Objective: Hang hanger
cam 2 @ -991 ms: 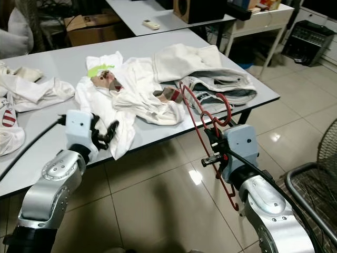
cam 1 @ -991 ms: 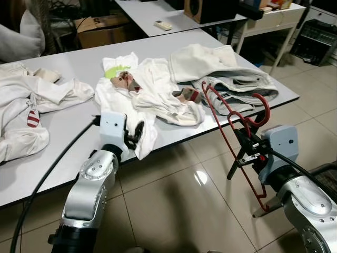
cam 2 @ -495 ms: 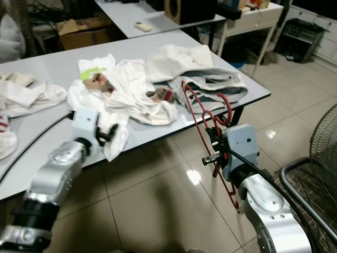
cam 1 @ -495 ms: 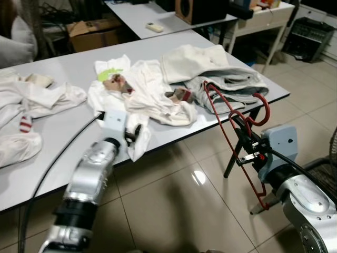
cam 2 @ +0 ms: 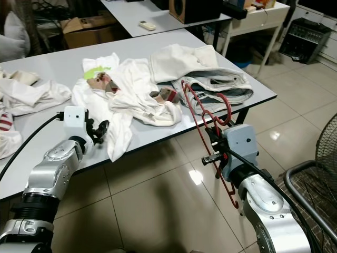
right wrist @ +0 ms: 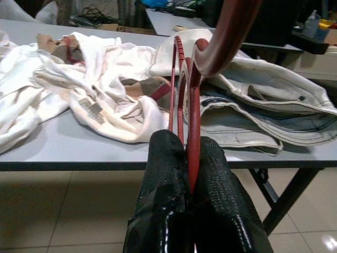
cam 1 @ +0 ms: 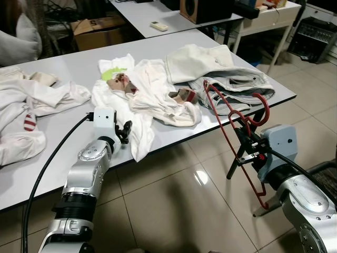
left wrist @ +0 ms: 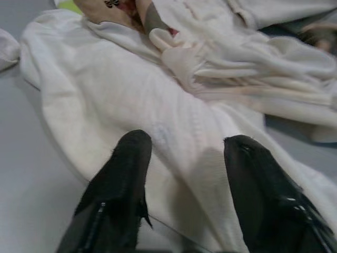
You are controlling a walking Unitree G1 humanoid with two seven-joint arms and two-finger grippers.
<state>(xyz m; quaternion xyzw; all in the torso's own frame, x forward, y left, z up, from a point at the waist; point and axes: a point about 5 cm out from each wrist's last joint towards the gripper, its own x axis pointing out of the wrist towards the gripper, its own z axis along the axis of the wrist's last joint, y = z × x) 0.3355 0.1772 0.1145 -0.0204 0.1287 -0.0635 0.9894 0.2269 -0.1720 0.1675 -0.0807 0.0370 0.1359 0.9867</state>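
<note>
Grey counter point(cam 1: 63, 68) carries a heap of white clothes point(cam 1: 152, 92) and jeans point(cam 1: 237, 87). Red hanger point(cam 1: 231, 132) is held off the counter's front edge over the tiled floor, upright, hook uppermost, thin wire-like frame, several bars stacked together. It probably handles light and stiff, a bit slick; the neck below the hook looks the best hold. Right hand point(cam 1: 247, 150) is clamped on it there. Left hand point(left wrist: 181, 174), fingers apart, hovers just over a white garment point(left wrist: 131, 121) at the counter edge.
</note>
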